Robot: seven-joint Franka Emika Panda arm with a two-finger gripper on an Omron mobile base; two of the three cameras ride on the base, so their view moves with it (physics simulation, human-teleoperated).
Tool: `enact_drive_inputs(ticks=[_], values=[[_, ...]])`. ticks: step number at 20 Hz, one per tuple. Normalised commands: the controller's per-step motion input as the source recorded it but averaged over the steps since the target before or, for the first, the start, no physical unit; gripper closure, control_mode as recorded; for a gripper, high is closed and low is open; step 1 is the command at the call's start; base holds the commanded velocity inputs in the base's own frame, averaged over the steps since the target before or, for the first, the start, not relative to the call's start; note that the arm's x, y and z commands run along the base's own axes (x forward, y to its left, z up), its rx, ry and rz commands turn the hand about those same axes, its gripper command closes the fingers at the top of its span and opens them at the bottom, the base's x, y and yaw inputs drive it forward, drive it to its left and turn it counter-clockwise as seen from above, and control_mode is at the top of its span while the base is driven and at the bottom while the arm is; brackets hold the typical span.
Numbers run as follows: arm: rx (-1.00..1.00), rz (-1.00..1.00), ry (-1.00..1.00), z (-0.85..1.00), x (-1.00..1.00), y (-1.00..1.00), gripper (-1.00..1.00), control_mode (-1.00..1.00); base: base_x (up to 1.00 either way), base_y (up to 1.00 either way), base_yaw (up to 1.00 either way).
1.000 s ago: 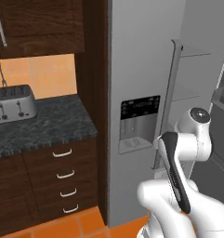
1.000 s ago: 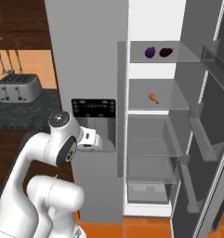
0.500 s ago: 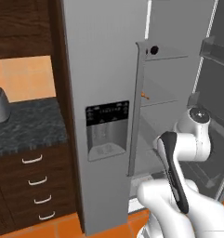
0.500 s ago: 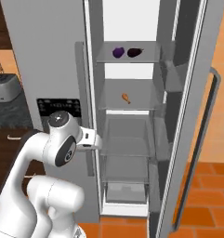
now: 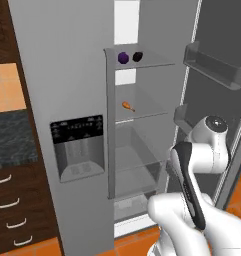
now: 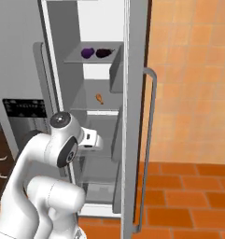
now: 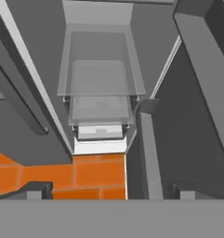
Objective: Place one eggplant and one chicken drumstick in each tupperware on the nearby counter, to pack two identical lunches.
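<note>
Two eggplants [image 5: 123,58] lay side by side on the top shelf [image 5: 157,62] of the open refrigerator; one chicken drumstick [image 5: 128,105] lay on the shelf directly below that landmark. My gripper [image 7: 111,193] stood with fingers spread wide, holding nothing, aimed at the lower shelves beneath. I judged each eggplant light, firm and glossy, likely slippery, best gripped across its middle; the drumstick light and rigid, best taken at its thick end. The door dispenser panel [image 5: 77,128] bore no legible writing or brand.
</note>
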Motion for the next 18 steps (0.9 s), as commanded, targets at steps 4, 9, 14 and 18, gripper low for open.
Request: enact_drive_inputs(ticks=[4, 9, 14, 18], values=[[0.0, 0.0, 0.0, 0.0, 0.0, 0.0, -1.0, 1.0, 0.09, 0.55, 0.23], [0.0, 0.0, 0.0, 0.0, 0.0, 0.0, -1.0, 1.0, 0.35, 0.06, 0.06], [0.0, 0.0, 0.0, 0.0, 0.0, 0.0, -1.0, 1.0, 0.57, 0.0, 0.0], [0.0, 0.0, 0.0, 0.0, 0.0, 0.0, -1.0, 1.0, 0.18, -0.42, 0.0]])
